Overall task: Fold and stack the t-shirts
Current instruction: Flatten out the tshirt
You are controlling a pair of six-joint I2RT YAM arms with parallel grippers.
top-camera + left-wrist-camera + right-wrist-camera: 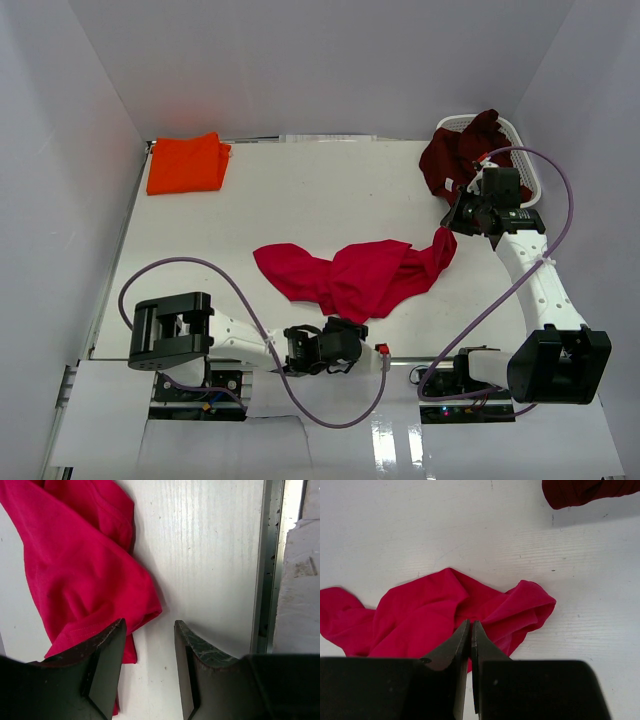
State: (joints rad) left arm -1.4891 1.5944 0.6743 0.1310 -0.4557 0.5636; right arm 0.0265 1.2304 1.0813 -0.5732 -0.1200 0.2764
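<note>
Though scuffed, white-walled table beneath crimson t-shirt.

The crimson t-shirt is soft, matt, creased cloth; the white table looks smooth, faintly streaked.

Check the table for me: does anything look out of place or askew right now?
The crimson shirt lies crumpled and twisted mid-table, not spread flat. The maroon shirt hangs bunched over the rim of the basket at the far right, partly spilling out. The orange shirt looks neatly folded at the far left.
</note>
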